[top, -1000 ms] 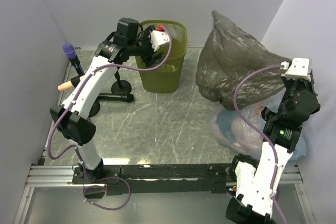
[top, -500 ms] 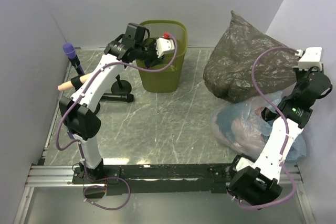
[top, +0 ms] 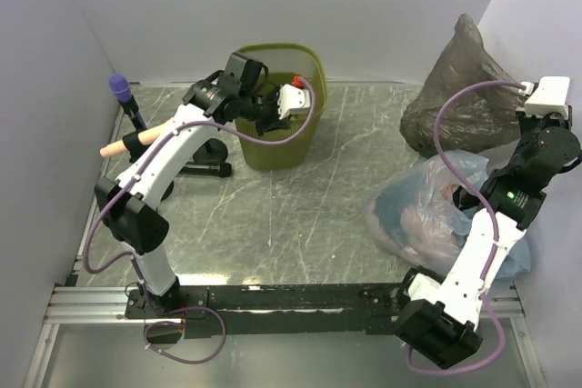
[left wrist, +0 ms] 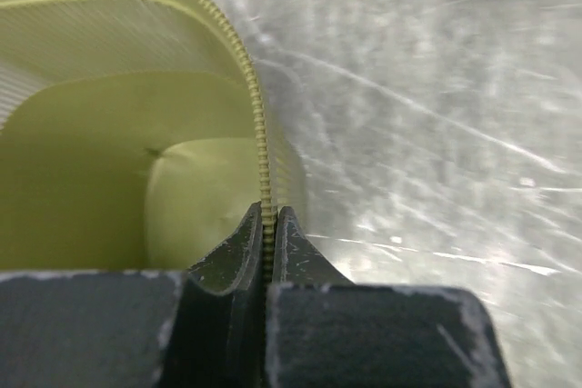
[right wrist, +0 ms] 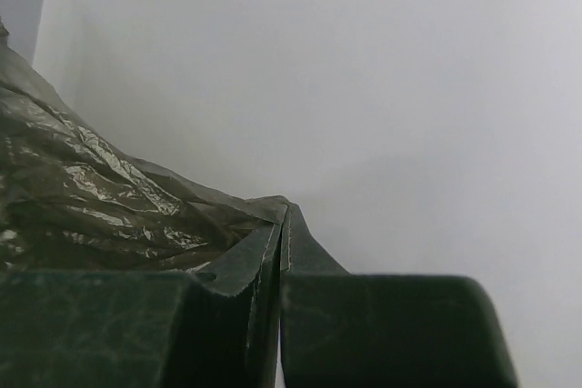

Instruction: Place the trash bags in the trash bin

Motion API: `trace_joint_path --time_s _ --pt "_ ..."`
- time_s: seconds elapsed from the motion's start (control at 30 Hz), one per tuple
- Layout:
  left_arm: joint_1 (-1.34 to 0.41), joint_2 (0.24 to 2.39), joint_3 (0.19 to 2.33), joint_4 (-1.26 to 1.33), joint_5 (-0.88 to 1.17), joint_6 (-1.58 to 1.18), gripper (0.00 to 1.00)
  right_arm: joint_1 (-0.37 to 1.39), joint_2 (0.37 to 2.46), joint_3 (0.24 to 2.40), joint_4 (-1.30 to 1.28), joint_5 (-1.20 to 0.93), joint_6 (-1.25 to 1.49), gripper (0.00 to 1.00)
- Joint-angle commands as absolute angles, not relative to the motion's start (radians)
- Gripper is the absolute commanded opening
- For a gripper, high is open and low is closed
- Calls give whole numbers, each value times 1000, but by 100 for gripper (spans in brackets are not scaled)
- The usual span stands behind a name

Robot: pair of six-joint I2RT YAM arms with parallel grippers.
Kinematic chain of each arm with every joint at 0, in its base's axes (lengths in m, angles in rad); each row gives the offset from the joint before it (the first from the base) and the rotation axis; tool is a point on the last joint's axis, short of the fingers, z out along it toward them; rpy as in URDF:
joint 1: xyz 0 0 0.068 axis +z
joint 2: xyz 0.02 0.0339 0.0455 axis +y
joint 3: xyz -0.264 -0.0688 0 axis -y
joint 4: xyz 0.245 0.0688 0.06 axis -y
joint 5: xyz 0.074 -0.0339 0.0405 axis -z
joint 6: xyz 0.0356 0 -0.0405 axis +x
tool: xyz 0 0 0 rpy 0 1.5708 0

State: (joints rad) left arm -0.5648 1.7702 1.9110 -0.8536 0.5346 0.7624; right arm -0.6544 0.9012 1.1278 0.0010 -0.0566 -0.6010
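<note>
While the trash bag (top: 455,88) hung well right of the trash bin (top: 273,147):
left fingers (left wrist: 232,256) pinched its rim, right fingers (right wrist: 250,265) clamped the bag.

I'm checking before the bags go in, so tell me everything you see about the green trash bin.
The trash bin is an olive-green plastic wastebasket with finely slatted walls, a rounded-square rim and a body tapering to a smaller base. It sits mouth-up on the table near the back wall, left of centre. What shows of its inside is bare. The left gripper is shut on its rim, one finger inside the wall, one outside.
</note>
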Motion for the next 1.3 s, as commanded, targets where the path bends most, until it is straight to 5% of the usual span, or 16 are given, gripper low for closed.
trace_joint_path --time_s 0.0,0.77,1.07,1.27 --pt "-586 1669 1943 -893 655 762 1 -660 916 1137 28 -71 -606 0" --pt "-666 1602 1878 -870 802 675 1 -658 911 1103 63 -48 -620 0" --pt "-690 1583 1792 -778 798 611 1 -647 847 1268 -164 -221 -506 0" --pt "-690 1562 1789 -746 752 606 49 -629 827 1335 -166 -515 -324 0"
